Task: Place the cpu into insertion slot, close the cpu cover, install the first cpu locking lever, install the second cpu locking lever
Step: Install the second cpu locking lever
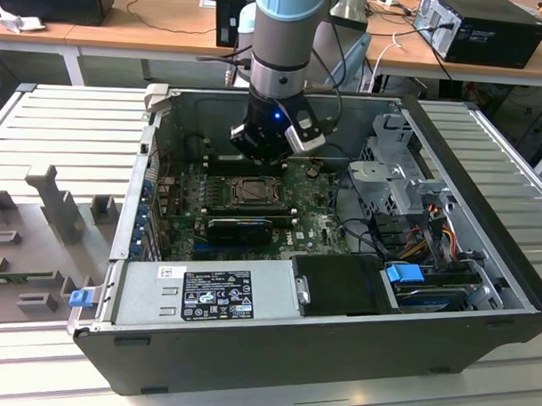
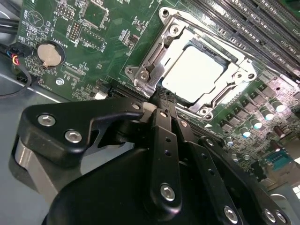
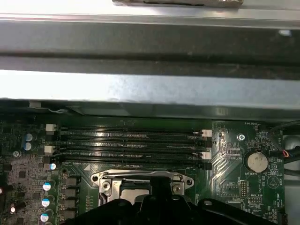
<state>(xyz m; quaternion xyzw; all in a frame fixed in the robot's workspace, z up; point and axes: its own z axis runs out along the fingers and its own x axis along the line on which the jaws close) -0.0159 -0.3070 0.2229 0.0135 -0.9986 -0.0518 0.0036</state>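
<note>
In the second wrist view the cpu [image 2: 193,75] lies flat in the insertion slot [image 2: 224,55], its pale face showing through the window of the cpu cover [image 2: 236,80]. The silvery cover is down over it. My gripper [image 2: 161,97] is shut with nothing between its black fingers, and its tip is at the socket's near edge beside a metal lever bracket [image 2: 142,75]. In the exterior view the gripper [image 1: 260,154] hangs just behind and above the slot [image 1: 253,192] inside the open computer case. In the first wrist view the cover's [image 3: 140,178] edge peeks out above the gripper [image 3: 158,190].
Long black ram slots [image 3: 131,145] run beside the socket, toward the case wall [image 3: 150,91]. A coin battery [image 2: 50,54] sits on the green board. A power supply [image 1: 210,294], drive cage [image 1: 401,176] and cables [image 1: 430,228] crowd the case's near and right sides in the exterior view.
</note>
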